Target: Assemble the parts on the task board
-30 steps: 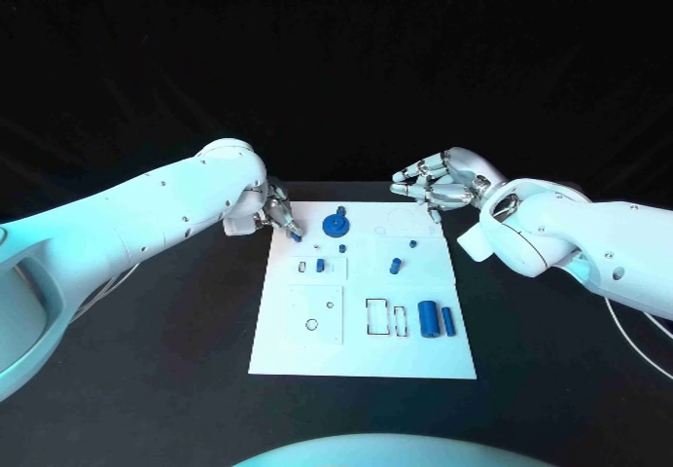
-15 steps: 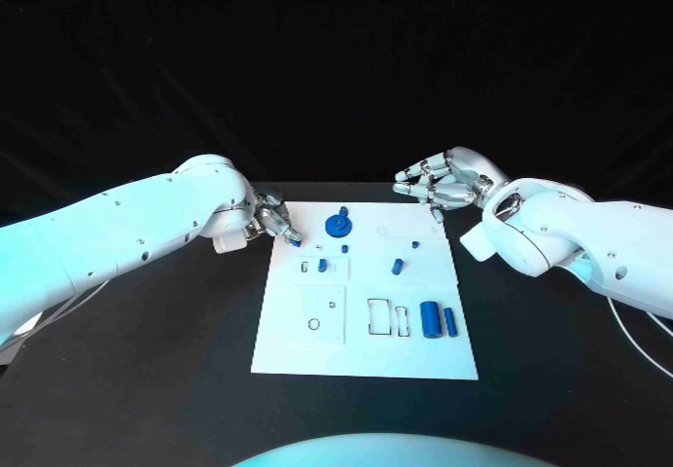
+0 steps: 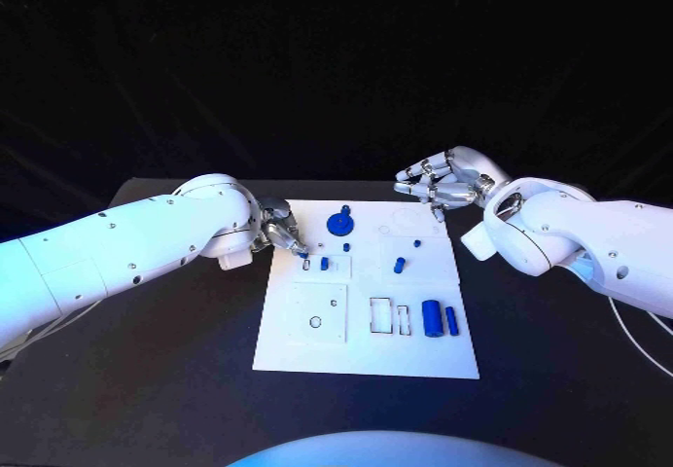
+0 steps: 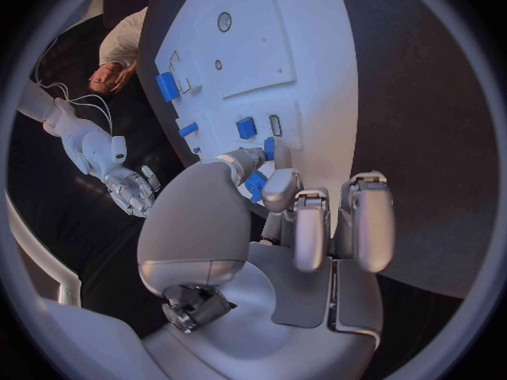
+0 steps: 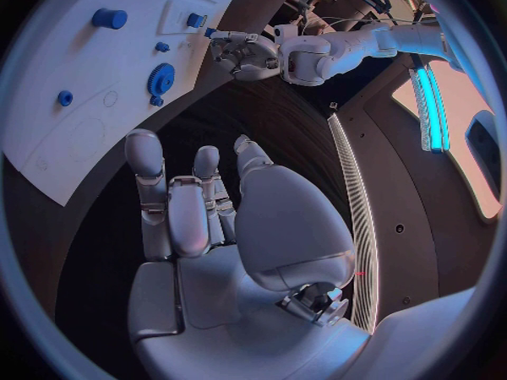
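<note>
Several blue parts [image 3: 432, 318] sit on the white task board [image 3: 368, 352], which lies in the middle of the head view on the black table [image 3: 168, 389]. Among them are a gear-shaped piece [image 3: 338, 225] near the board's upper edge and two cylinders at lower right, lying beside rectangular recesses, probably staged there for seating.

At the board's upper left edge, the left hand [image 3: 276, 233] pinches a small blue part [image 4: 257, 182] at its fingertips, just beside a little slot in the board. From that pose, I judge it is bringing the piece to a recess there. Its other fingers are curled in toward the palm, likely to keep the slot visible.

Upper right of the board, the right hand [image 3: 442, 185] hovers off the board with fingers loosely curled and nothing in them, seemingly waiting.
</note>
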`<state>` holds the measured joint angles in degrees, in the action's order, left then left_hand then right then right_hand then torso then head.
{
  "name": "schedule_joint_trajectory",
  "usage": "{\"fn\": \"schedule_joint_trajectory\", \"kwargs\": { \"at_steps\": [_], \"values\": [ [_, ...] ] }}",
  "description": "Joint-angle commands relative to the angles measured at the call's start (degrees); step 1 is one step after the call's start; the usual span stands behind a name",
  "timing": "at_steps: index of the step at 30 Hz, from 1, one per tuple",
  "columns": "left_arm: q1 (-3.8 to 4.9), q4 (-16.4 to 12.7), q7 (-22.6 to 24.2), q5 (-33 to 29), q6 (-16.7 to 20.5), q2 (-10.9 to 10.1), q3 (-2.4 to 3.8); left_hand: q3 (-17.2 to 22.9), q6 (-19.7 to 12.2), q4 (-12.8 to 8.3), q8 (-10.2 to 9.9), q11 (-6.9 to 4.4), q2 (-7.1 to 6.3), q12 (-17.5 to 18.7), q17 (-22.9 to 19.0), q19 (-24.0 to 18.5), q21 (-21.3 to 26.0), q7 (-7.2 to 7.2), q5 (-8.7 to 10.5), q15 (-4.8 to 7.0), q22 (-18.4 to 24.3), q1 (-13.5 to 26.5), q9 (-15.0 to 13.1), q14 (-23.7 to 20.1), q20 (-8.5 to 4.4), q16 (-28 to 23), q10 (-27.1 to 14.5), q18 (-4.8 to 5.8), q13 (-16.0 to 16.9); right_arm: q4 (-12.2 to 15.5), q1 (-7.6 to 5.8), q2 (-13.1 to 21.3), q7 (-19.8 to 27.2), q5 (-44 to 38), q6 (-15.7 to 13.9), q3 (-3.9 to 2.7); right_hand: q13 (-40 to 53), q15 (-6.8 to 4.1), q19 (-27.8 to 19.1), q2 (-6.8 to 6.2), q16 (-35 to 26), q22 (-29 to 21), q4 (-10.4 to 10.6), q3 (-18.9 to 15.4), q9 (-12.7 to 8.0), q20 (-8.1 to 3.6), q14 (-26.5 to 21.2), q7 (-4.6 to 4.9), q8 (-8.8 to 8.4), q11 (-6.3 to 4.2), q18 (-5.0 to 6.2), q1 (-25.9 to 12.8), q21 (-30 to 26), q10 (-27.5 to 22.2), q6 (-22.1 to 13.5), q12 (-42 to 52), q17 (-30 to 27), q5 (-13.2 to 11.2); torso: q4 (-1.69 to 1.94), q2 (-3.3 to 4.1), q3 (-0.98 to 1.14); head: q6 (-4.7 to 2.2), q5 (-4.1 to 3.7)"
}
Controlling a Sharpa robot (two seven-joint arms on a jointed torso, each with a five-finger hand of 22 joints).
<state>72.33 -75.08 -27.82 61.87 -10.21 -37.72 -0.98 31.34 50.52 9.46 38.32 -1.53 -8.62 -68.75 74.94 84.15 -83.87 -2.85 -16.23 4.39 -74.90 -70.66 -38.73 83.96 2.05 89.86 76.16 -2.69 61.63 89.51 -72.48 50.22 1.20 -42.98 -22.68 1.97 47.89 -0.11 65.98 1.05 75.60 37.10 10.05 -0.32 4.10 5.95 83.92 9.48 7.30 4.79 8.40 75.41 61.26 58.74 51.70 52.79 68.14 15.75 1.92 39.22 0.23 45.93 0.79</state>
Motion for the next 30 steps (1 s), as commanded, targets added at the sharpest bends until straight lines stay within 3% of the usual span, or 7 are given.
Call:
{"fn": "schedule_joint_trajectory", "kwargs": {
  "at_steps": [1,5,14,30],
  "values": [
    [-0.18,-0.7,0.2,1.6,0.7,0.0,-0.02,7.7,0.4,-7.4,0.2,-0.01,0.03,-0.2,15.1,2.6,-0.2,0.15,-0.22,0.39,-10.1,-0.1,0.0,6.0,-0.44,0.1,0.3,0.97,0.0,0.0,0.09,-0.1,0.2,-0.2,0.8,0.01,0.0,0.15,0.2,0.11,-0.3,0.0,0.1,-0.2,0.0,0.05,-0.1,0.05,0.18,-0.24,0.93,0.4,-0.3,-0.1,-0.1,0.2,-0.1,0.4,-0.05,0.06,-0.01,0.05,-0.02],
    [-0.27,-1.1,-0.4,1.8,-1.0,0.0,-0.06,7.7,0.4,-7.4,0.2,-0.01,0.03,-0.2,15.1,2.6,-0.2,0.15,-0.22,0.39,-10.1,-0.1,0.0,6.0,-0.44,0.1,0.3,0.97,0.0,0.1,0.15,0.0,0.1,-0.2,0.7,0.02,0.0,0.15,0.2,0.15,-0.3,0.0,0.1,-0.2,0.0,0.05,-0.1,0.05,0.19,-0.24,0.93,0.4,-0.3,-0.1,-0.1,0.2,-0.1,0.4,-0.06,0.06,0.08,0.29,0.0],
    [-0.34,-0.9,-1.0,3.1,-3.4,0.3,-0.12,7.7,0.4,-7.4,0.2,-0.03,0.03,-0.2,15.1,2.6,-0.1,0.18,-0.3,0.41,-10.1,0.0,-0.1,6.0,-0.46,0.1,0.3,0.95,0.0,0.1,0.19,0.0,0.0,-0.2,0.8,0.03,0.0,0.15,0.2,0.2,-0.3,0.0,0.1,-0.3,0.0,0.05,-0.1,0.05,0.2,-0.24,0.92,0.4,-0.2,-0.1,-0.1,0.2,-0.1,0.4,-0.05,0.02,0.05,0.6,0.05],
    [-0.54,-0.5,-1.6,3.5,-2.9,1.2,-0.31,7.7,0.5,-7.4,0.2,-0.04,0.03,-0.2,15.1,2.5,0.0,0.18,-0.32,0.41,-10.0,0.0,-0.1,6.0,-0.46,0.1,0.3,0.92,0.0,0.2,0.2,0.0,0.0,-0.2,0.7,0.04,0.0,0.15,0.2,0.2,-0.3,0.0,0.1,-0.3,0.0,0.05,-0.1,0.05,0.2,-0.24,0.92,0.4,-0.2,-0.1,-0.1,0.2,-0.1,0.4,0.07,0.04,0.06,0.76,0.0]
  ]
}}
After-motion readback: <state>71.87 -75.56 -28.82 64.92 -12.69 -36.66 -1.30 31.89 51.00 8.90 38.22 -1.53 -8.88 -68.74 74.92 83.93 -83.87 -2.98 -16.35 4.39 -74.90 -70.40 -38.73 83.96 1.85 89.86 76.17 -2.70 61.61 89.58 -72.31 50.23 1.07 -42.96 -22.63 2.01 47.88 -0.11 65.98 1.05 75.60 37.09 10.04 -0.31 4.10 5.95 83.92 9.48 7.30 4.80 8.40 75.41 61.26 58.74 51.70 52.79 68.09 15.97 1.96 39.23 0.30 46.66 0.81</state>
